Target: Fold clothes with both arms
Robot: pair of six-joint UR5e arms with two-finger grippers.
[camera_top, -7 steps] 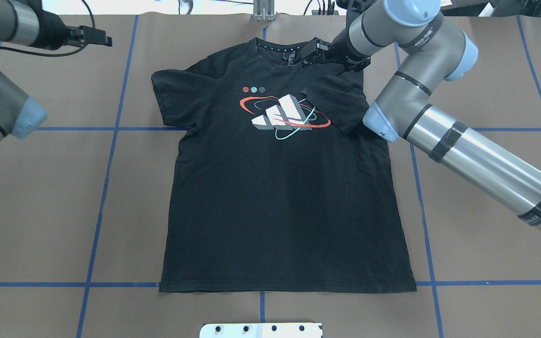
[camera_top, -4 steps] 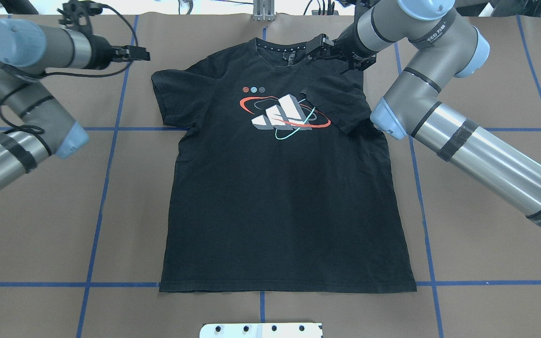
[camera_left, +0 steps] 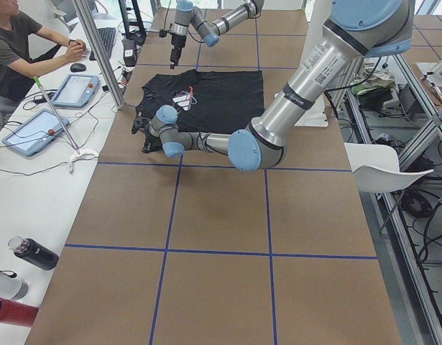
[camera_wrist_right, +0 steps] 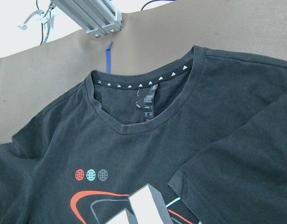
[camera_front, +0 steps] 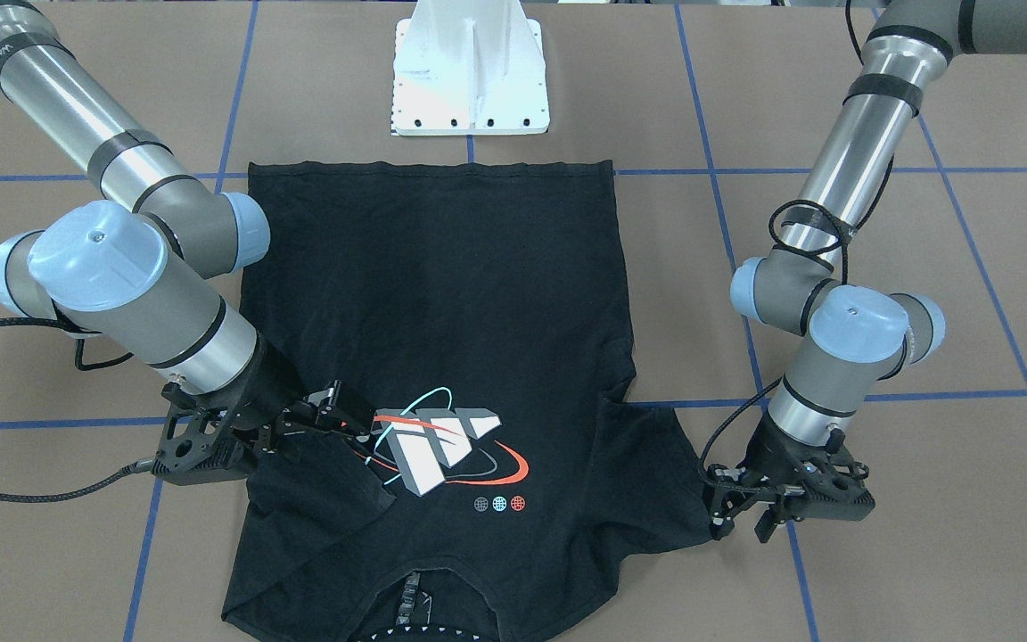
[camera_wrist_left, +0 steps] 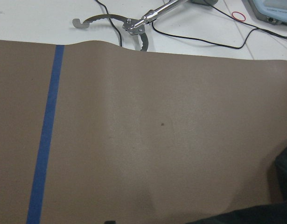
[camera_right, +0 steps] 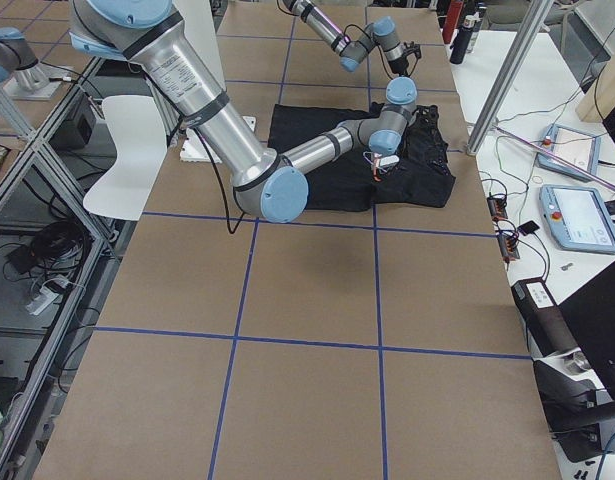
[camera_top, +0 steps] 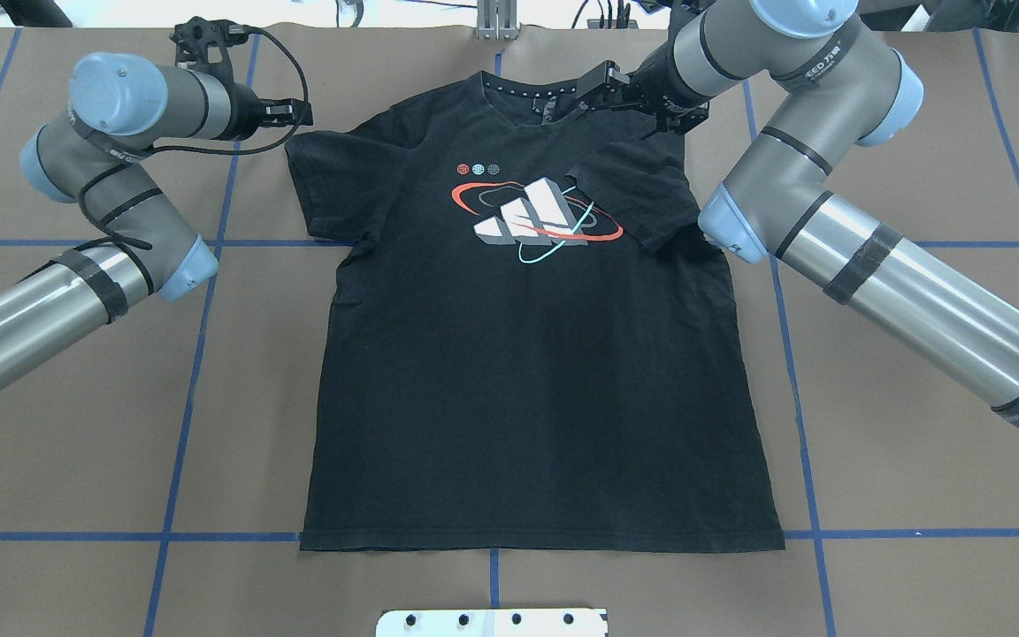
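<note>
**Left gripper lines up on the sleeve not yet folded**
The left gripper (camera_front: 739, 526), jaws apart and empty, sits just off the flat left sleeve (camera_top: 315, 186), likely to pinch it. The right gripper (camera_front: 349, 417), also apart, hovers beside the logo (camera_top: 536, 217), above the right sleeve (camera_top: 642, 199) folded toward the logo. The T-shirt (camera_top: 527, 380) lies front-up on the table (camera_top: 916, 442).

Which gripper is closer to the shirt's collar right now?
Right. The right gripper is above the shoulder of the T-shirt, just beside the collar. The left gripper is off the cloth, at the outer edge of the opposite sleeve.
</note>
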